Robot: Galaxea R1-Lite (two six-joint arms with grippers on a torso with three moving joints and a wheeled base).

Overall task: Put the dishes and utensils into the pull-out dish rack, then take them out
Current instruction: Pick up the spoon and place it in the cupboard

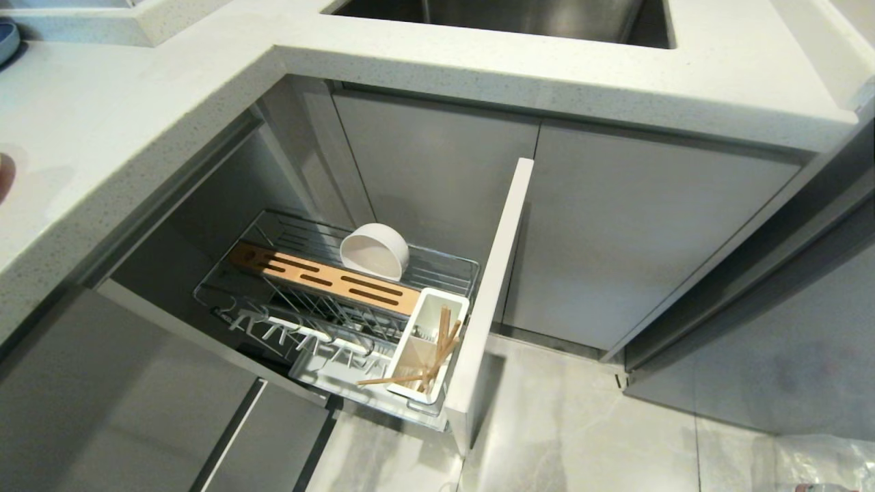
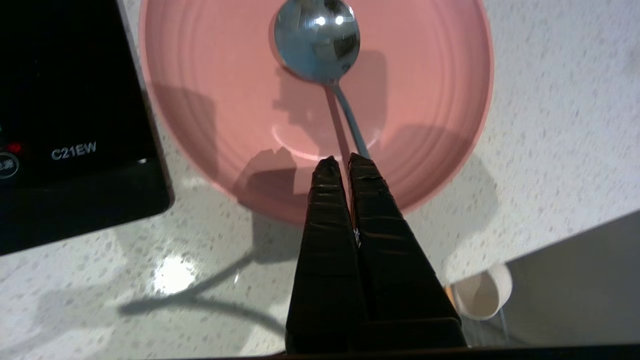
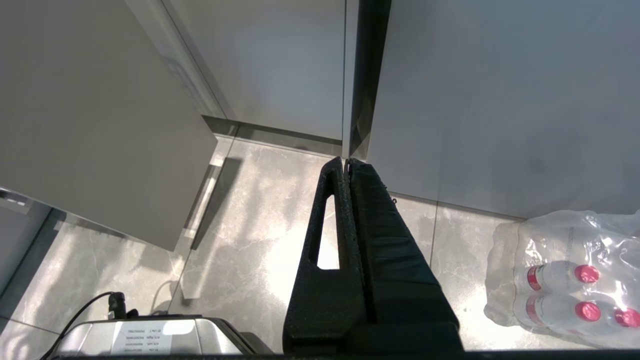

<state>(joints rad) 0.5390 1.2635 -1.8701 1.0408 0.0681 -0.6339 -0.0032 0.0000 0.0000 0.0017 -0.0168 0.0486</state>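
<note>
My left gripper is shut on the thin handle of the shiny silver spoon. It holds the spoon's bowl over a pink bowl on the speckled countertop. The pull-out dish rack stands drawn out under the counter in the head view. The off-white bowl leans on its side behind the rack's bamboo strip. The wooden chopsticks stand crossed in the white utensil cup. My right gripper hangs shut and empty above the floor. Neither arm shows in the head view.
A black induction cooker sits right beside the pink bowl. The rack's pale cabinet front juts out over the tiled floor. The sink is sunk in the counter above. A wrapped pack of bottles lies on the floor.
</note>
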